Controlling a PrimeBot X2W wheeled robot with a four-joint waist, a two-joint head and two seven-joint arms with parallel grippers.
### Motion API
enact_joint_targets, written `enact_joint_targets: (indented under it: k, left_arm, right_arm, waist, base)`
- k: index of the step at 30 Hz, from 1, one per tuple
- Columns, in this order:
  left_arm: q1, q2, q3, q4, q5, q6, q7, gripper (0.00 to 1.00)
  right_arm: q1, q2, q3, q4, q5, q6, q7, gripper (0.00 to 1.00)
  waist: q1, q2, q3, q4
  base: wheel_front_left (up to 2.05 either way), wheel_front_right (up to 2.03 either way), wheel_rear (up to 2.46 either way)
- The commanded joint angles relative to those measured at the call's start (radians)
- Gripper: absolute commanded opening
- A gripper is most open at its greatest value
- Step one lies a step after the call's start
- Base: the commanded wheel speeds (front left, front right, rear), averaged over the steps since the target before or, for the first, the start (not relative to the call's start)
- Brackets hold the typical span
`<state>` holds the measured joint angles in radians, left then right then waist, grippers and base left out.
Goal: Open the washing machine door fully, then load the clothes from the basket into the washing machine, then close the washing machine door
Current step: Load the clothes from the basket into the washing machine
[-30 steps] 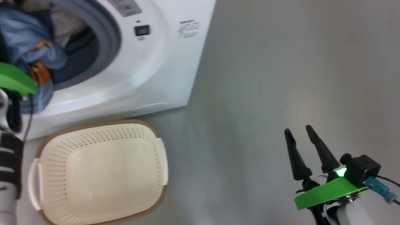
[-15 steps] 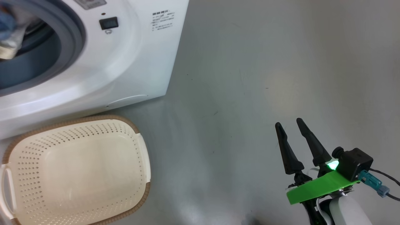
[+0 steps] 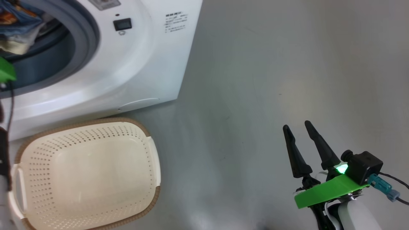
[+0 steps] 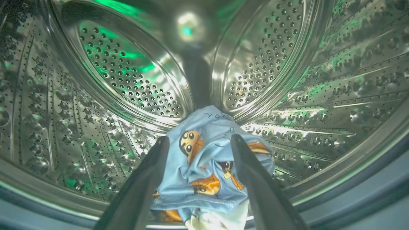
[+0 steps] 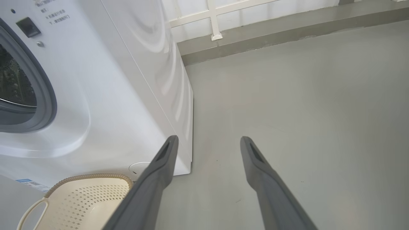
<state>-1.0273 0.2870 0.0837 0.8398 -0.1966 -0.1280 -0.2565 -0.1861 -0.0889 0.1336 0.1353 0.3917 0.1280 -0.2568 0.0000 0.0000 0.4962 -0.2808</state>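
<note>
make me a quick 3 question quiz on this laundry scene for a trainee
1. True or false: the basket has clothes in it.
2. Where does the bear-print garment lie? A) inside the steel drum B) on top of the machine C) in the basket
3. In one word, are the fingers of the right gripper apart or together?

Key: 1 false, the basket is empty; 2 A; 3 apart.
</note>
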Motion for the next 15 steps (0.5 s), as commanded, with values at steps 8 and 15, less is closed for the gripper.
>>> enact_joint_targets:
  k: [8, 15]
  left_arm:
    - [0.128, -0.019, 0.038, -0.066, 0.003, -0.002, -0.005, 1.00]
    - [0.262, -0.058, 0.038, -0.125, 0.003, -0.003, -0.005, 1.00]
  right_arm:
    - [0.013, -0.025, 0.001, -0.019, 0.009, 0.003, -0.005, 1.00]
    - [0.040, -0.049, -0.016, -0.013, 0.010, 0.003, -0.005, 1.00]
  waist:
    - [0.0000, 0.0000, -0.047, 0.042]
    - [0.0000, 0.0000, -0.104, 0.079]
  base:
    - [0.00, 0.00, 0.00]
    - [0.00, 0.00, 0.00]
